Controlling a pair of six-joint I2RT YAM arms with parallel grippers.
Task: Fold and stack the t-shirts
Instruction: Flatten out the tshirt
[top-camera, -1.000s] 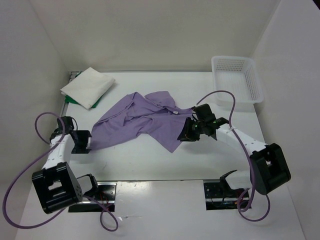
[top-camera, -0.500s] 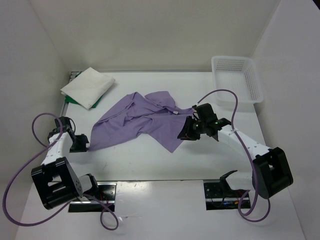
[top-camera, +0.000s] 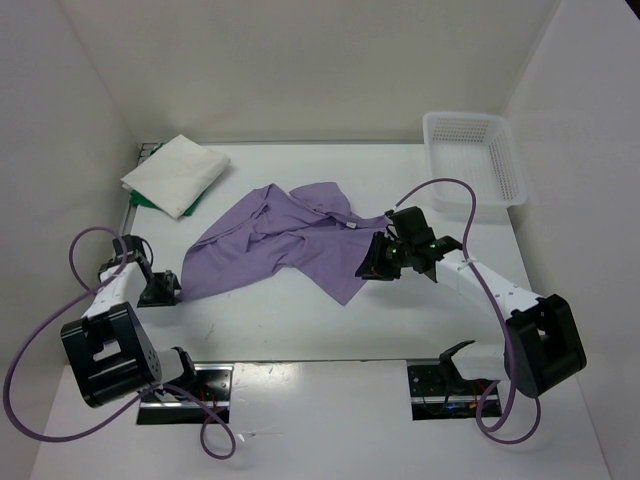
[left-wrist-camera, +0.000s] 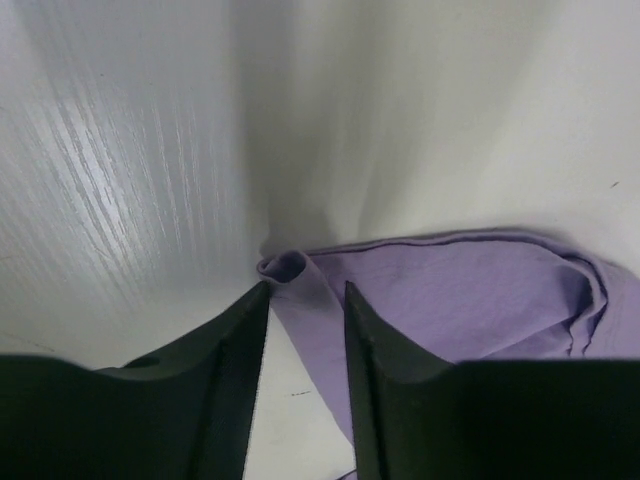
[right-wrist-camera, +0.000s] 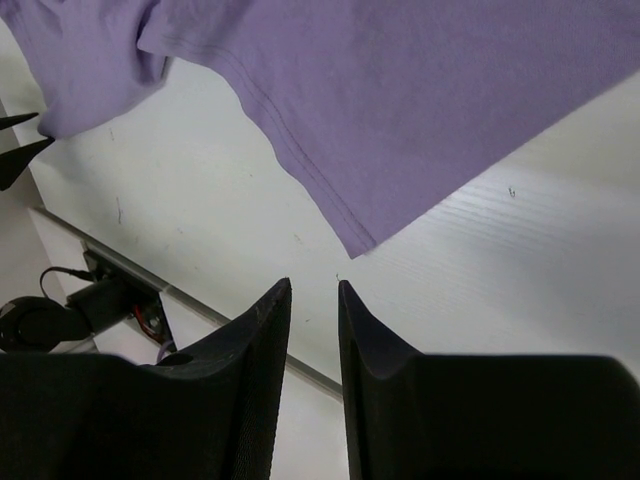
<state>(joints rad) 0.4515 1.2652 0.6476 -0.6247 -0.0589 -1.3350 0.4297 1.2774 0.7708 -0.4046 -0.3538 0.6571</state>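
The lavender t-shirt (top-camera: 270, 245) lies crumpled and unfolded across the middle of the table (top-camera: 300, 320), between the two grippers. The left arm rises from its base along the table's left side, and its wrist turns the left gripper (top-camera: 165, 290) rightward, low at the shirt's near-left corner. In the left wrist view the dark fingers (left-wrist-camera: 225, 370) stand a little apart astride that corner. A rolled bit of hem sits just past the tips and a strip of cloth runs down the gap, with bare table showing beside it. Whether the jaws press the cloth cannot be told. The right arm reaches from its base diagonally up and left, its cable arching overhead, and the right gripper (top-camera: 372, 268) sits at the shirt's right side, pointing left. In its wrist view the right gripper's jaws are narrowly parted with nothing between them, and the pointed hem corner lies just beyond the tips, apart from them. At the far left corner the white t-shirt (top-camera: 177, 170) rests folded on the green t-shirt (top-camera: 142, 199), which shows only at its edge. A white basket (top-camera: 510, 165) stands at the far right.
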